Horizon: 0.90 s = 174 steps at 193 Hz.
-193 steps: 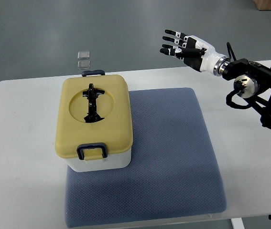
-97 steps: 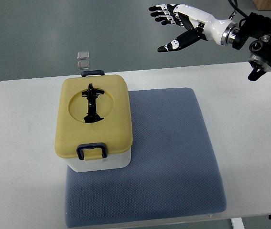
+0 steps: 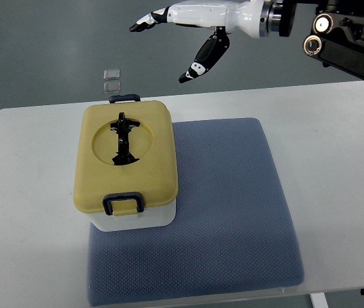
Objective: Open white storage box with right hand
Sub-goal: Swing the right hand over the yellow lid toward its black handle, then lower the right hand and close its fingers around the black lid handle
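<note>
The white storage box (image 3: 133,218) stands on the left part of a blue mat (image 3: 226,205). Its yellow lid (image 3: 149,160) is down, with a black folded handle (image 3: 124,139) in the round recess and dark blue latches at the near (image 3: 123,203) and far (image 3: 124,98) ends. My right hand (image 3: 169,38) reaches in from the upper right, high above the table's far edge and beyond the box. Its fingers are spread, the thumb (image 3: 202,61) hanging down, and it holds nothing. It does not touch the box.
The white table (image 3: 27,192) carries the mat and box. Two small clear squares (image 3: 112,80) lie on the grey floor beyond the table's far edge. My right arm's black forearm (image 3: 342,32) fills the upper right corner.
My right hand has swept left and further from the table, from the upper right toward the area above the box's far end. The box has not moved.
</note>
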### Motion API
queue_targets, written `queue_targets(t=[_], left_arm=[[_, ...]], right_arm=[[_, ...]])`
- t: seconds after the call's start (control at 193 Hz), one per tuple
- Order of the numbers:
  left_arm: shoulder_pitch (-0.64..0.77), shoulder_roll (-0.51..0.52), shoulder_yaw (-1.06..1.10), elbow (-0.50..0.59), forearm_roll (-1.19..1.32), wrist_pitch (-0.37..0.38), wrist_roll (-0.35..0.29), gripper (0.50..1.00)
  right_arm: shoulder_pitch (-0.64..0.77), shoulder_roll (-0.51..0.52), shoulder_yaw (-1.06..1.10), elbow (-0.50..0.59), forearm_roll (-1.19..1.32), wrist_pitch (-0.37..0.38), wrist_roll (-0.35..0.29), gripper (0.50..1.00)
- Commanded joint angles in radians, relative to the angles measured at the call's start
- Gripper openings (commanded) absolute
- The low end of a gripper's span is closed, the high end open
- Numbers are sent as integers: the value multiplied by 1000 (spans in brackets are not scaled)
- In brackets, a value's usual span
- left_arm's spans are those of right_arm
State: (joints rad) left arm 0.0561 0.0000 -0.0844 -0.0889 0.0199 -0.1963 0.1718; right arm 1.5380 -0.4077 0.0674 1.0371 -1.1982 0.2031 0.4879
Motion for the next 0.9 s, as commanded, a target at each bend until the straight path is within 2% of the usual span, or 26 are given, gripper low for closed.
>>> queue_targets(t=[0.0,0.388,0.627,0.896], left_arm=[[-1,0,0,0,0,0,0,1000],[1,0,0,0,0,0,0,1000],[1,0,0,0,0,0,0,1000],[1,0,0,0,0,0,0,1000]], right_arm=[[65,46,-57,0,-23,-4,8,932],[211,211,-225,-9,-192,-11,23,930],[212,310,-242,-45,-196,-14,21,932],[194,334,-291,-83,-238,-60,20,930]])
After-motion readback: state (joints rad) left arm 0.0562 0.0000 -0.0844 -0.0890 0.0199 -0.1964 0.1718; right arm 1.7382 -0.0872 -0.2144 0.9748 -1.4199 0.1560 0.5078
